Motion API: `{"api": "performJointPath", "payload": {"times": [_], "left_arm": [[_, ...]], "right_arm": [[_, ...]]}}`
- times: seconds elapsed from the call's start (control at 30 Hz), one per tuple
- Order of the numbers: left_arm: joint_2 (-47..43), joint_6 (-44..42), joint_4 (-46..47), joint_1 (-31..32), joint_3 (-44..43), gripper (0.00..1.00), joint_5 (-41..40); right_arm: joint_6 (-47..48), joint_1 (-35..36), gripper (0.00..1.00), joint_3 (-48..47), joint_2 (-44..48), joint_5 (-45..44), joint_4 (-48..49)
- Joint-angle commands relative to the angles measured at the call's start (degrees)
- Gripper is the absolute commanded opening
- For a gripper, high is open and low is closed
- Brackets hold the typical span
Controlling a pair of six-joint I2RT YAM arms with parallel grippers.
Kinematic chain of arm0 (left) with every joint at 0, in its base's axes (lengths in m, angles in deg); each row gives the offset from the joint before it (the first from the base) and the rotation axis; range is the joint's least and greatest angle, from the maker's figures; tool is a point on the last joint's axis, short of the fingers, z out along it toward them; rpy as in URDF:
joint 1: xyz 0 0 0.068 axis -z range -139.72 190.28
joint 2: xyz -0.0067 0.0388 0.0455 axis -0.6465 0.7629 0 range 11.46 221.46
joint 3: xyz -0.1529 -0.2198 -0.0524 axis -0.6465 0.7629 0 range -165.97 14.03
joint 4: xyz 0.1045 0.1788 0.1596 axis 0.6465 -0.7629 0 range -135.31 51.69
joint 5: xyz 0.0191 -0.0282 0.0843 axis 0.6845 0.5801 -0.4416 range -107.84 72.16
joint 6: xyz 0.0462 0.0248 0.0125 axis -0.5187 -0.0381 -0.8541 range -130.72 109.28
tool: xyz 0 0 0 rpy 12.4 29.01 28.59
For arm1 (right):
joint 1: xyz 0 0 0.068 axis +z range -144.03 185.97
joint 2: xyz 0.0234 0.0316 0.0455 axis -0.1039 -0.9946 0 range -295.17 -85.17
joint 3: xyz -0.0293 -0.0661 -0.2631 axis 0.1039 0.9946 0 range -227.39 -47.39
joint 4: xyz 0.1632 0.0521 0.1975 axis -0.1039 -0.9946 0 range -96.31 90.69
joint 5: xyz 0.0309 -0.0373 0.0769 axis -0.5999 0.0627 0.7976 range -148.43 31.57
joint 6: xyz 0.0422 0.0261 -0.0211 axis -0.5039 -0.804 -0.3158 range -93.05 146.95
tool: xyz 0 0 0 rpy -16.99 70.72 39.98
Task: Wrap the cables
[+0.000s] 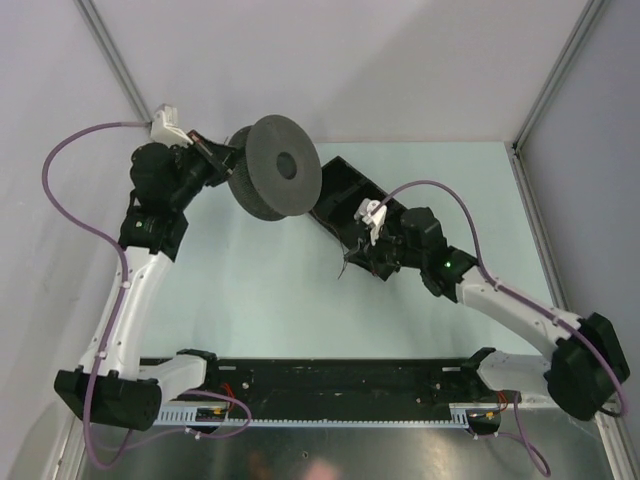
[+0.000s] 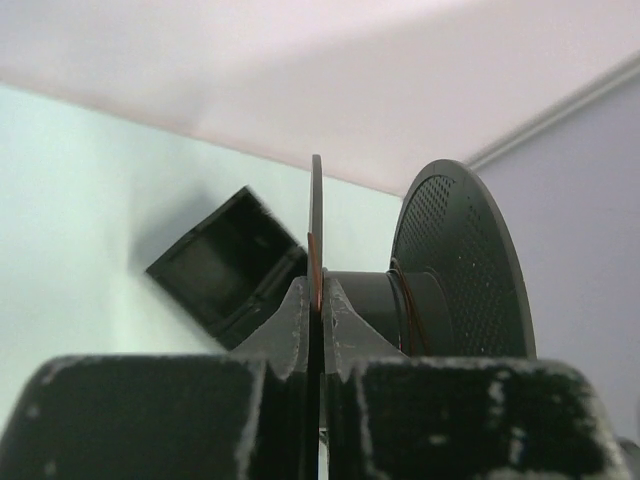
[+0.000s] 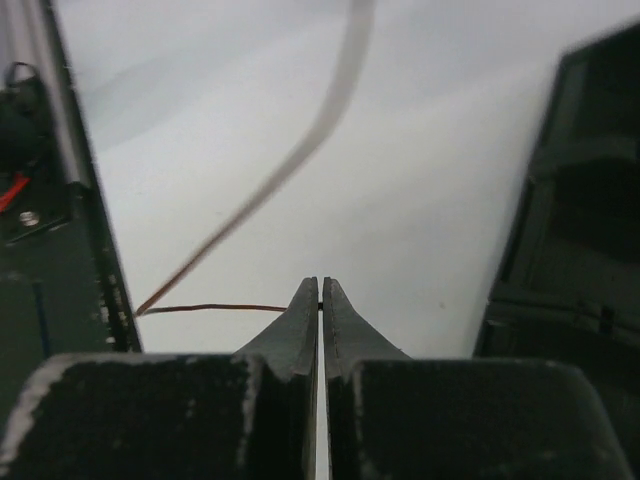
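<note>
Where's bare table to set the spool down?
Bare table from the spool down to the base rail, left of the right gripper; also the far-right corner past the box. Crowded where spool, box and the wire meet.

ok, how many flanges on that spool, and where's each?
2. The thin flange stands edge-on, pinched in the left end effector. The perforated flange sits to its right, across the hub. Neither is hidden.

L tool (image 2: 320, 296) clamped, R tool (image 3: 320, 292) clamped
</note>
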Motion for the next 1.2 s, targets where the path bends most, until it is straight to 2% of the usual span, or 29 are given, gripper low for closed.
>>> {"api": "performJointPath", "payload": {"times": [0.0,0.13,0.3,0.53,0.8,0.93,1.17], "left_arm": [[1.75,-1.77,-0.39,0.4,0.99,0.0,-10.53],[5.06,-5.33,-4.55,3.44,0.97,0.0,-17.13],[8.48,-8.44,-10.06,8.16,1.62,0.0,-22.4],[7.42,-16.07,-10.25,17.45,4.61,0.0,-26.28],[2.45,-23.4,-9.78,22.36,7.94,0.0,-17.3],[-2.23,-30.34,-7.77,22.81,11.54,0.0,-6.16],[-9.81,-40.31,-7.05,22.73,15.62,0.0,8.16]], "right_arm": [[3.71,5.54,0.0,-0.35,8.57,3.0,-0.4],[4.38,11.6,0.0,-0.54,12.84,1.9,1.77],[7.94,18.94,0.0,-3.88,13.47,-1.74,4.67],[13.26,18.97,0.0,-10.57,9.72,-8.52,12.8],[15.55,14.7,0.0,-16.51,5.47,-12.98,22.57],[14.95,10.36,0.0,-18.56,3.26,-13.31,25.22],[12.62,1.19,0.0,-19.35,1.67,-11.6,24.05]]}}
